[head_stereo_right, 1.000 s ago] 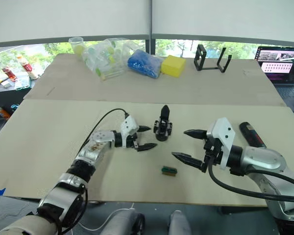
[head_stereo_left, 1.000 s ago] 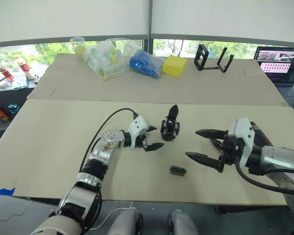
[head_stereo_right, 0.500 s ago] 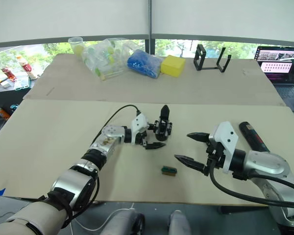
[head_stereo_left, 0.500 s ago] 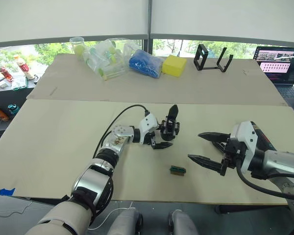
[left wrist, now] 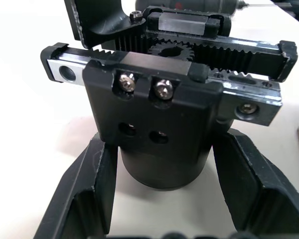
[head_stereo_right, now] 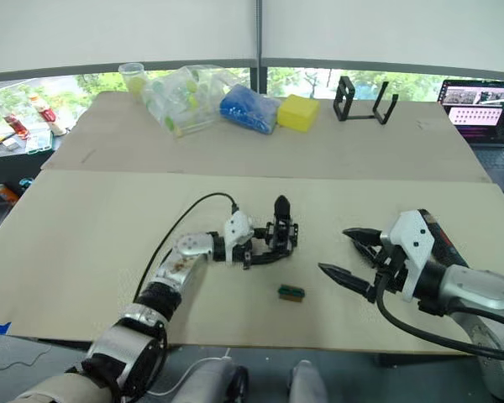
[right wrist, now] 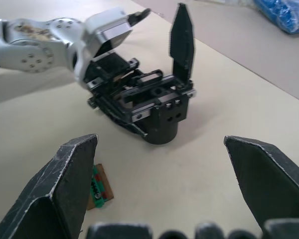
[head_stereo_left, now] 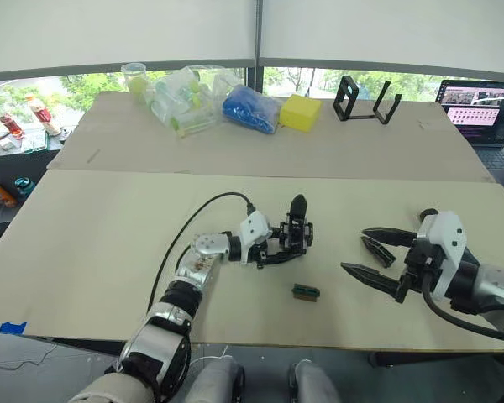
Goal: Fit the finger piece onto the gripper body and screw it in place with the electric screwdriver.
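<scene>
Both spread fingers of the left gripper [head_stereo_left: 279, 248] flank the gripper body [head_stereo_left: 296, 233]; closing off-centre may tip it; right gripper [head_stereo_left: 378, 259] hangs open

Pale beige table [head_stereo_left: 92, 243] carrying the gripper body [head_stereo_left: 295, 233] standing mid-table, small green-and-brown block [head_stereo_left: 305, 292] lying just in front of it, clear plastic containers [head_stereo_left: 181, 96], blue bag [head_stereo_left: 249, 109], yellow block [head_stereo_left: 301, 112] and black wire stand [head_stereo_left: 365, 100] sitting along the far side, laptop [head_stereo_left: 480, 112] resting at the far right corner.

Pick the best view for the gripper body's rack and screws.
Left wrist view: the gripper body sits close up, with rack teeth, gear and screw heads plain. The right wrist view shows it whole with its upright finger. The eye views show it small, at the left pincer.
</scene>
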Controlling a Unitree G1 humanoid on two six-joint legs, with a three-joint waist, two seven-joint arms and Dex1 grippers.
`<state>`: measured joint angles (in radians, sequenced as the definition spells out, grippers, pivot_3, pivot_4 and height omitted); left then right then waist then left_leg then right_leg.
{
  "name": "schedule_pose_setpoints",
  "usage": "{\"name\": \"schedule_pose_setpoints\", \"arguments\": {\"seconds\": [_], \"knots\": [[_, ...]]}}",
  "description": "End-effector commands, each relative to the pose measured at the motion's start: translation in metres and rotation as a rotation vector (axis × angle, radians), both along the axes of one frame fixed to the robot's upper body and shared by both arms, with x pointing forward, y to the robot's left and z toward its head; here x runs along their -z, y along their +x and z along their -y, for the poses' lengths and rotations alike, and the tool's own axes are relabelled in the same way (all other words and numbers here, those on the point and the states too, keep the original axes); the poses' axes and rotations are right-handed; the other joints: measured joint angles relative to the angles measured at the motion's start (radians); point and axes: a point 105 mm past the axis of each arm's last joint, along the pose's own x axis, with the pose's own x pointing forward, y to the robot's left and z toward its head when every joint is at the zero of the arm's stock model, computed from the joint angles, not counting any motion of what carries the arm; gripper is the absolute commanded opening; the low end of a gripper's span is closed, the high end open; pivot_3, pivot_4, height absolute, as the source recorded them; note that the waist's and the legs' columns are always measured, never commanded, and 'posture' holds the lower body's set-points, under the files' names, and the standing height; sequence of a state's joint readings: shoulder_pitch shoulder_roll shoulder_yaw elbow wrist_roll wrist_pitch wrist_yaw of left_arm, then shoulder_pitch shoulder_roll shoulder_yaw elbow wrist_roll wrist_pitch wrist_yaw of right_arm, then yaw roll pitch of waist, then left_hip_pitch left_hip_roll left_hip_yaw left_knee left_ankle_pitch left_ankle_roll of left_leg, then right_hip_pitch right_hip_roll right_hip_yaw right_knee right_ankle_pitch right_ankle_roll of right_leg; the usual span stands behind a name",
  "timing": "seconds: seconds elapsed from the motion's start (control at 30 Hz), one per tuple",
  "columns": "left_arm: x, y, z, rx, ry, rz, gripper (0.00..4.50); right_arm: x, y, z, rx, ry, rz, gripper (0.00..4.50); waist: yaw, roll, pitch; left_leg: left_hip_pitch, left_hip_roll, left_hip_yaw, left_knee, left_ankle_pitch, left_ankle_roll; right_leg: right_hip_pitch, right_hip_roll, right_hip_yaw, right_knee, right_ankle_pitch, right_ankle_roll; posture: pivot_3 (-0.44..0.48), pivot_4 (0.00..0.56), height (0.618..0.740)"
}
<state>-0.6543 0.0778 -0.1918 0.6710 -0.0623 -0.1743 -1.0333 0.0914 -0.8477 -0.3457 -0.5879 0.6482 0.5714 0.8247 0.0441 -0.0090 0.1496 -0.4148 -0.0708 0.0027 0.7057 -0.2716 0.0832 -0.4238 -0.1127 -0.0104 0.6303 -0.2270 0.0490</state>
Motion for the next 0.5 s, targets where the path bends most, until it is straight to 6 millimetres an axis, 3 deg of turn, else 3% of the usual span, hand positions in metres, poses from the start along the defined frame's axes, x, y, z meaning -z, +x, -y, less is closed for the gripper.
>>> {"name": "schedule_pose_setpoints", "arguments": {"seconds": [0.03, 0.5], "knots": [[-0.028, 0.007, 0.013, -0.036, -0.045, 0.079, 2.30, -0.010, -0.002, -0.002, -0.007, -0.013, 0.053, 4.50, 0.000, 0.000, 0.000, 0.000, 0.000, 0.000, 0.000, 0.000, 0.000, 0.000, 0.000, 0.000, 0.000, 0.000, 0.000, 0.000, 0.150, 0.740], [-0.009, 0.004, 0.016, -0.043, 0.050, 0.005, 2.30, -0.008, 0.000, -0.005, -0.010, -0.012, 0.060, 4.50, -0.003, 0.000, 0.000, 0.000, 0.000, 0.000, 0.000, 0.000, 0.000, 0.000, 0.000, 0.000, 0.000, 0.000, 0.000, 0.000, 0.150, 0.740]]}}
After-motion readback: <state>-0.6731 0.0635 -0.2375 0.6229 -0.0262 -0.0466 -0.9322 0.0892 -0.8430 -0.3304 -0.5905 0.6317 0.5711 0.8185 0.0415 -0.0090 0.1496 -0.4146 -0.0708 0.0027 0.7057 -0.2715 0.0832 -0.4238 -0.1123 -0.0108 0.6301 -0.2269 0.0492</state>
